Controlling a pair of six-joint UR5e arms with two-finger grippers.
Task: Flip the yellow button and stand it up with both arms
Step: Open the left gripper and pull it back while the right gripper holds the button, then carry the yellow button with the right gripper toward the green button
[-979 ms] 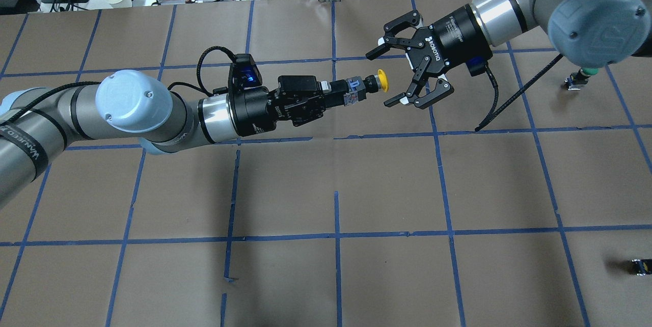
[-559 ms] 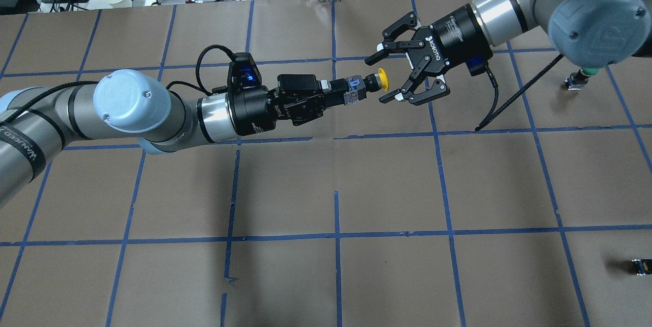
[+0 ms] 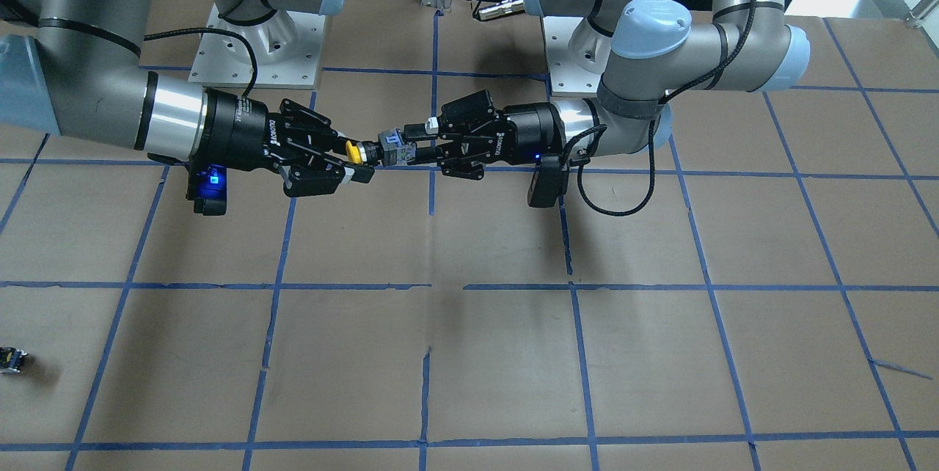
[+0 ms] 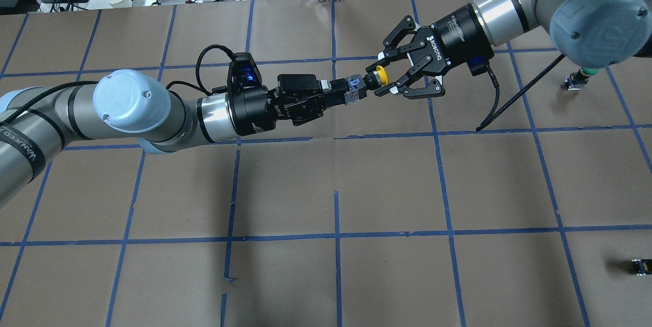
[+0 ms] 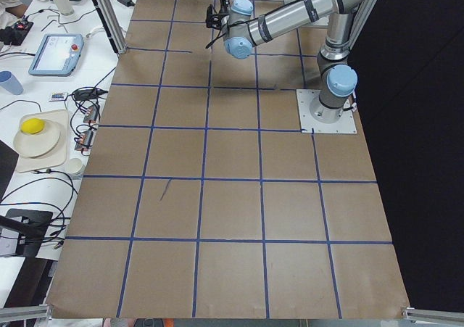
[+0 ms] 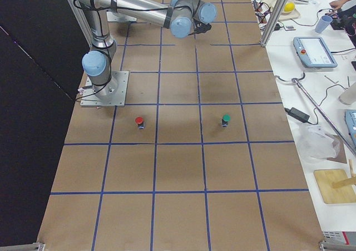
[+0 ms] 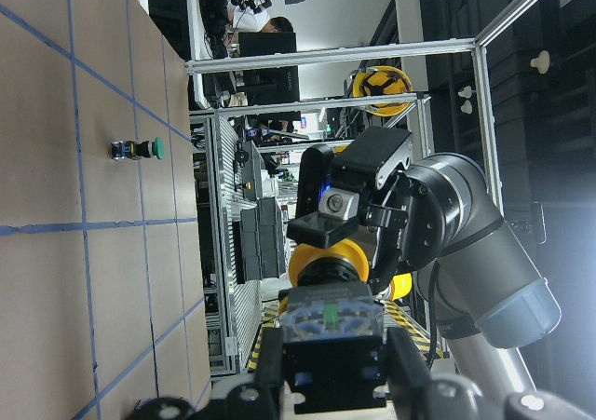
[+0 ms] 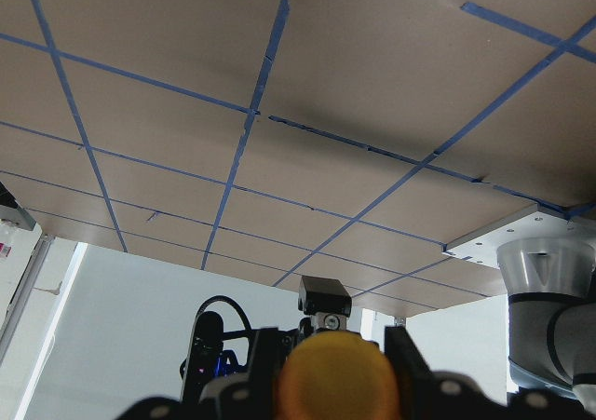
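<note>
The yellow button [image 4: 381, 76] is held level in the air, its yellow cap pointing toward my right arm. My left gripper [image 4: 345, 91] is shut on its grey-black body [image 3: 389, 144]. My right gripper [image 4: 381, 74] is closed on the cap, with one finger on each side. In the front view the right gripper [image 3: 357, 160] comes in from the left and meets the left gripper [image 3: 412, 148] mid-table. The right wrist view shows the cap [image 8: 337, 378] close up between its fingers [image 8: 407, 364]. The left wrist view shows the button body [image 7: 331, 322].
A green-capped button [image 4: 579, 79] stands at the far right of the table, also seen in the right side view [image 6: 225, 119]. A red-capped button [image 6: 139, 121] stands near it. A tiny dark block with a yellow spot [image 4: 639, 266] lies at the near right.
My right gripper has stayed in place at the button and its fingers have narrowed around the yellow cap. My left gripper has held the button still.
</note>
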